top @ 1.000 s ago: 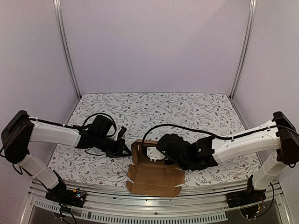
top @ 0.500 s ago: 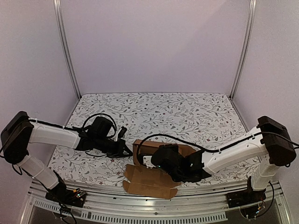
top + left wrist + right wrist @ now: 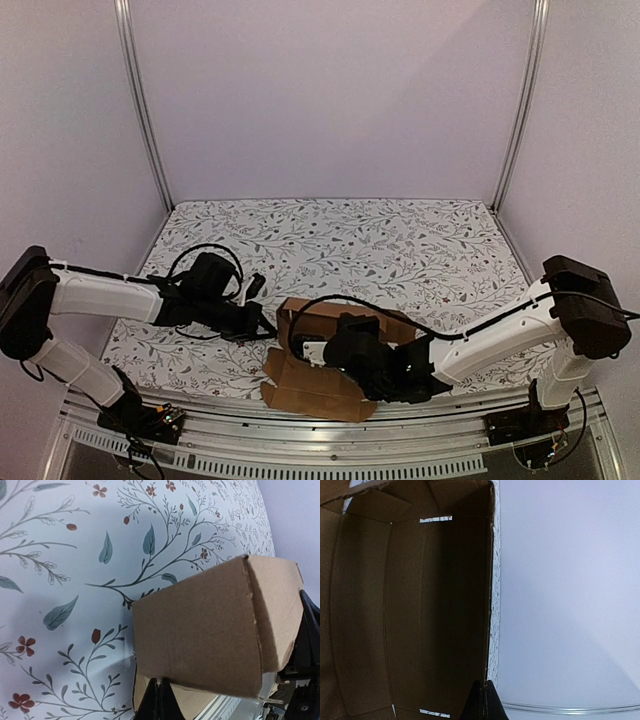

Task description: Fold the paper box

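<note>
Two arms meet at the middle of the bench's (image 3: 400, 240) near edge, where the paper box (image 3: 310, 395) lies half-raised. The left gripper (image 3: 268, 327) touches its left wall and the right gripper (image 3: 315, 352) reaches inside. The left wrist view shows the left fingers (image 3: 152, 710) pressed together just below the box's outer wall. In the right wrist view, the right fingers (image 3: 476, 707) pinch the wall's rim, with the brown interior to their left.
</note>
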Available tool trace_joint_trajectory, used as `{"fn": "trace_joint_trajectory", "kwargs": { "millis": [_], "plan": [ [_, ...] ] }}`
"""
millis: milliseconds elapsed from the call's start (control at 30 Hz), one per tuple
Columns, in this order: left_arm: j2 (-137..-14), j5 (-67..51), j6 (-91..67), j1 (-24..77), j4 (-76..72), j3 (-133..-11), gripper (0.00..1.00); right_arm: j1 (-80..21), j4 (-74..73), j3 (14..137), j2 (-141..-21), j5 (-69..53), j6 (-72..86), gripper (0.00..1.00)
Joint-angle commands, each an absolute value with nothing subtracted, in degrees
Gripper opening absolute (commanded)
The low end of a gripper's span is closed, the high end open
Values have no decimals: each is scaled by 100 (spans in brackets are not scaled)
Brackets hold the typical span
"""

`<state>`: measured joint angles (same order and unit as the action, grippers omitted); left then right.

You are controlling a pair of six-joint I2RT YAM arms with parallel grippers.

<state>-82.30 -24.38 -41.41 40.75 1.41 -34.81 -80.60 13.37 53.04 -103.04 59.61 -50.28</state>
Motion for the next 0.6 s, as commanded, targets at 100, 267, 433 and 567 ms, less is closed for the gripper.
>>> {"fn": "trace_joint_trajectory", "kwargs": {
  "millis": [100,267,433,567],
  "plan": [
    [-7876,-2062,-3957,4228,352,-3261,0,-8180,1815,5212,-10532,6337,-5339,0],
    [-7796,-1756,-3913,4342,330,-3209,2,-8286,1979,5212,-10678,6478,-5478,0],
    [-7618,-1447,-3834,4422,354,-3208,3,-8356,2108,5221,-10838,6585,-5598,0],
    [-7568,-1328,-3701,4476,332,-3254,4,-8379,2105,5259,-10887,6594,-5605,0]
  ]
}}
